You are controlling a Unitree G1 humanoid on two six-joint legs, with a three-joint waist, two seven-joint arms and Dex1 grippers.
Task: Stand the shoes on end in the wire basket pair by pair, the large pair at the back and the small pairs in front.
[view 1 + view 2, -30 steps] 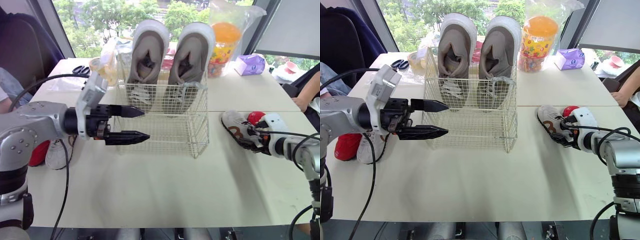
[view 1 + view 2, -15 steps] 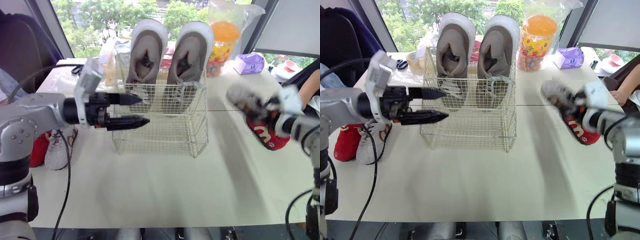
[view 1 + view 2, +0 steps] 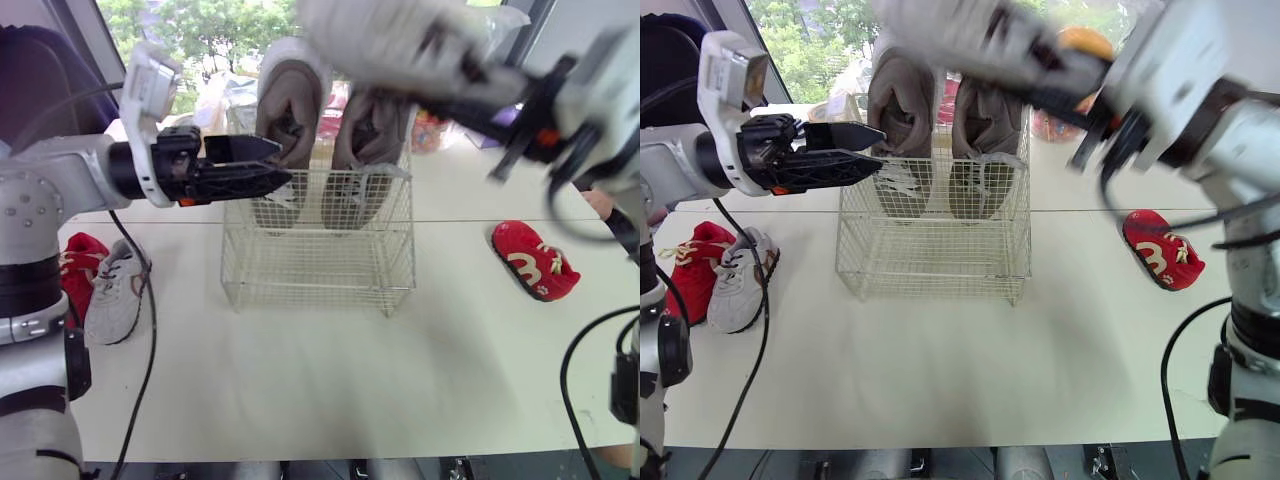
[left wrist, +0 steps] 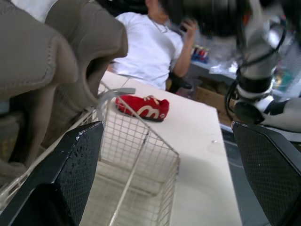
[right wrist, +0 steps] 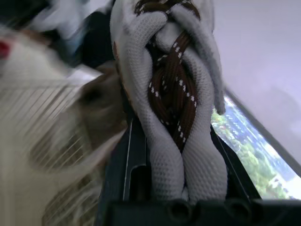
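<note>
grips white shoe [image 3: 390, 45] clamped tight in right gripper [image 5: 176, 155], upper centre above wire basket [image 3: 318, 288]. hovers left gripper [image 3: 283, 165], parted and empty, by its upper-left rim. could clip grey pair [image 3: 295, 110] or rim if swung down fast.

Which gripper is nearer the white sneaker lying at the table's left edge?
Left. The left gripper is at the wire basket's left rim, above and right of the white sneaker. The right gripper, clamping a white shoe, is raised over the basket's right side.

Right claw [image 3: 470, 100] and the white shoe [image 3: 390, 40] in it, motion-smeared, cut off by the top edge
</note>
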